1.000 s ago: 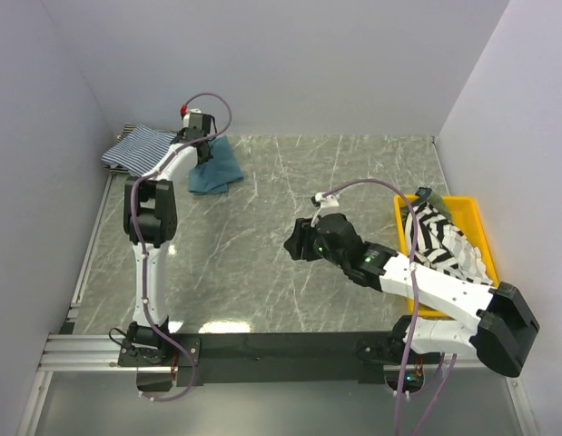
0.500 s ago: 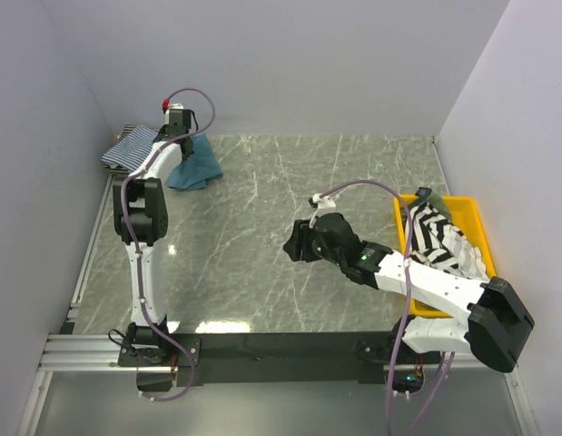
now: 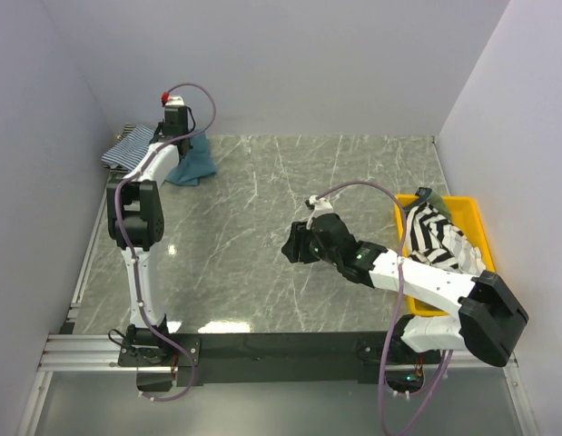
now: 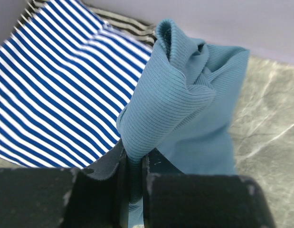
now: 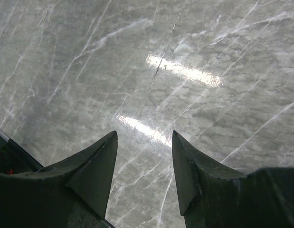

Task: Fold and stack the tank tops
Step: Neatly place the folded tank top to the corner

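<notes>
My left gripper [image 3: 178, 134] is at the far left corner, shut on a fold of the teal-blue tank top [image 3: 195, 166]. In the left wrist view the teal-blue tank top [image 4: 184, 95] hangs bunched from the gripper [image 4: 133, 166], partly over the folded fine blue-and-white striped tank top [image 4: 52, 95], which lies by the wall [image 3: 126, 150]. The black-and-white striped tank top [image 3: 439, 238] lies in the yellow tray [image 3: 471, 211], with a bit of the olive-green tank top [image 3: 423, 193] at its far end. My right gripper [image 3: 290, 245] is open and empty above mid table, also seen in the right wrist view [image 5: 144, 142].
The marble table [image 3: 262, 200] is walled at the back and both sides. The yellow tray sits at the right edge. A metal rail [image 3: 90, 250] runs along the left side, and both arm bases stand on the black bar at the near edge.
My left gripper has carried the teal-blue tank top left and back, toward the blue-and-white striped tank top in the corner. The right arm has shifted only slightly left.
</notes>
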Tool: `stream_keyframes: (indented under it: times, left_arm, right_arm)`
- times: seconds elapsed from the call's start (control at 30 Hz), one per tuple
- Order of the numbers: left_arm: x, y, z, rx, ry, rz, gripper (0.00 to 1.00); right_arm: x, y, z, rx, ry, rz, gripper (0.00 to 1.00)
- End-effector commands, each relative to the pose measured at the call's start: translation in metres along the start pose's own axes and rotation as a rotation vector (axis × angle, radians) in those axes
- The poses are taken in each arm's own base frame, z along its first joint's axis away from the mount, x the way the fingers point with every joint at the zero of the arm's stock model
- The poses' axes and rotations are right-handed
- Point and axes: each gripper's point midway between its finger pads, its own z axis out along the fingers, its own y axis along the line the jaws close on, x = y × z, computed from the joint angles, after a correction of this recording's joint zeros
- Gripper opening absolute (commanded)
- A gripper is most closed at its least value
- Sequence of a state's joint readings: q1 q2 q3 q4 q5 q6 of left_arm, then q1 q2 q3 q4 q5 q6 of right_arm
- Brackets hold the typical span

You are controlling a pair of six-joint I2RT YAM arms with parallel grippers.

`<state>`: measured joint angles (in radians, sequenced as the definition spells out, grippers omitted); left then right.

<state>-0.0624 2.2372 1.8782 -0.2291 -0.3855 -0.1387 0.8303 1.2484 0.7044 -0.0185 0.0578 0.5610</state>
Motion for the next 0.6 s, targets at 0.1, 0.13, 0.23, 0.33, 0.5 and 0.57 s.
stream_keyframes:
  times: [0.1, 0.13, 0.23, 0.33, 0.5, 0.57]
  left_arm:
    - [-0.087, 0.016, -0.040, 0.026, -0.220, -0.090, 0.00]
    - [-0.088, 0.018, -0.040, 0.027, -0.222, -0.096, 0.00]
    - [-0.090, 0.024, -0.040, 0.032, -0.230, -0.113, 0.00]
    - [-0.096, 0.030, -0.041, 0.044, -0.243, -0.139, 0.00]
    - [-0.098, 0.063, -0.029, 0.046, -0.237, -0.233, 0.00]
    - [-0.098, 0.072, -0.025, 0.059, -0.233, -0.262, 0.00]
  right_arm:
    - [-0.006, 0.004, 0.004, -0.025, -0.030, 0.019, 0.57]
    - [-0.005, 0.003, 0.004, -0.023, -0.028, 0.019, 0.57]
    - [-0.004, 0.002, 0.003, -0.021, -0.027, 0.022, 0.57]
    - [-0.003, 0.001, 0.004, -0.015, -0.024, 0.019, 0.57]
    - [0.001, -0.001, 0.005, -0.011, -0.014, 0.019, 0.56]
    - [0.003, -0.001, 0.006, -0.013, -0.008, 0.021, 0.57]
